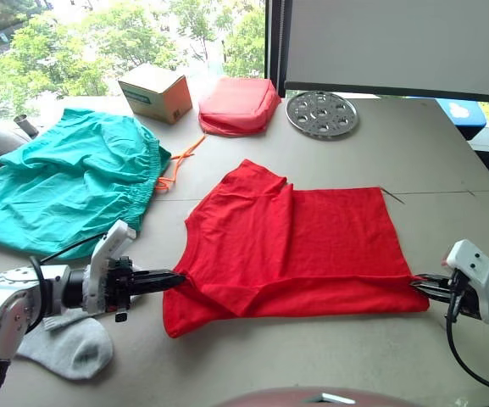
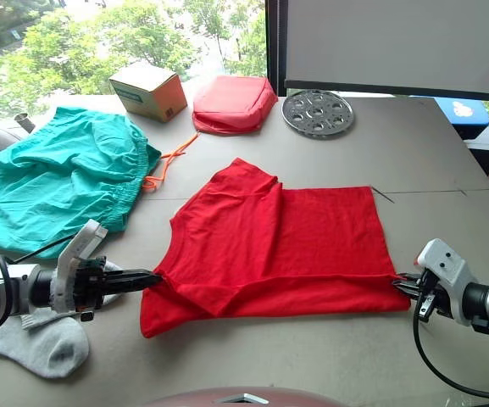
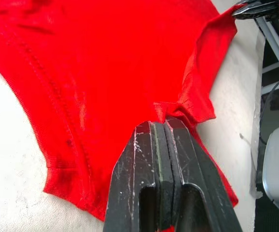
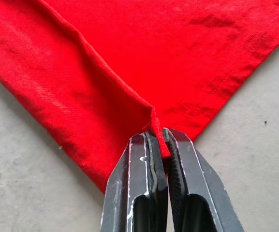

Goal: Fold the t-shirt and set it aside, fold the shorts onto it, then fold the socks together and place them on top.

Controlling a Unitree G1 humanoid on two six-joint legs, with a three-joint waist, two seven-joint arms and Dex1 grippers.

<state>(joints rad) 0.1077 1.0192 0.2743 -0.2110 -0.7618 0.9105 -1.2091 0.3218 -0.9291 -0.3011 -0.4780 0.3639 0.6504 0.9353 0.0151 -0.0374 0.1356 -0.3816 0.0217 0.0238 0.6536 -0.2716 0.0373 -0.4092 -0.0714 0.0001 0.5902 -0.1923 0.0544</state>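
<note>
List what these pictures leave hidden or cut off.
- Second of the socks: one shows in the left eye view; the left gripper and its arm cover the rest.
- Shorts: far end cut by the picture's left edge.
- T-shirt: folded-under layers hidden by its own top layer.
- Cardboard box: label too small to read.
</note>
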